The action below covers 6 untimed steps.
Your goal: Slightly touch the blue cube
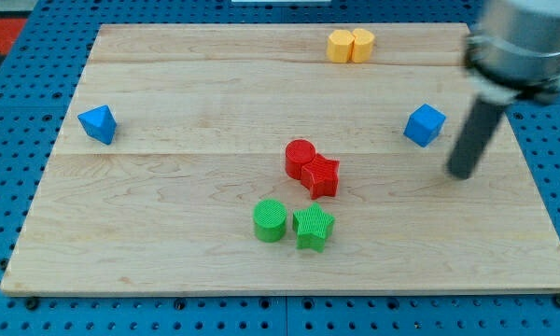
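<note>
On the right side of the board: the blue plastic cube point(425, 125) sits alone on the pale wood, standing on an edge-turned angle, nothing touching it.
Rod end: my tip point(461, 174) rests just right of the cube and a little nearer, close but apart; a strip of bare wood shows between them.
Fingers: none on this rod, so nothing opens, closes or grips.
Step in hand: the approach, contact not yet made, as I judge it.
Next move: a short, slow slide left and slightly far, stopping at first contact so the cube barely shifts.
Centre: red cylinder point(300, 157) touching red star-like block point(322, 175).
Near centre: green cylinder point(271, 220) beside green star-like block point(313, 227).
Far edge: two yellow blocks point(350, 45) touching.
Left side: blue wedge-like block point(98, 123), well apart.
Base: light wooden board point(168, 233).
</note>
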Tool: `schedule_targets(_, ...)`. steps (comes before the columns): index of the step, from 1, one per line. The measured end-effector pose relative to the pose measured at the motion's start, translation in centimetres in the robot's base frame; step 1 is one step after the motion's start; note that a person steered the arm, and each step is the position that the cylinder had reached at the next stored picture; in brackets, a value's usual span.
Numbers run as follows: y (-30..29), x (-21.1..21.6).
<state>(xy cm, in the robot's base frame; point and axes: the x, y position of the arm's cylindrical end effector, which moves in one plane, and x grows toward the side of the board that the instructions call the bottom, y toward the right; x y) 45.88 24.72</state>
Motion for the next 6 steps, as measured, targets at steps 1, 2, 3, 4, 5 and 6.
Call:
schedule_targets(1, 4.4, -5.2)
schedule_targets(2, -5.0, -8.6)
schedule_targets(3, -15.4, -7.3)
schedule_targets(4, -8.1, -8.3)
schedule_targets(5, 0.2, -7.1)
schedule_targets(6, -5.7, -5.9)
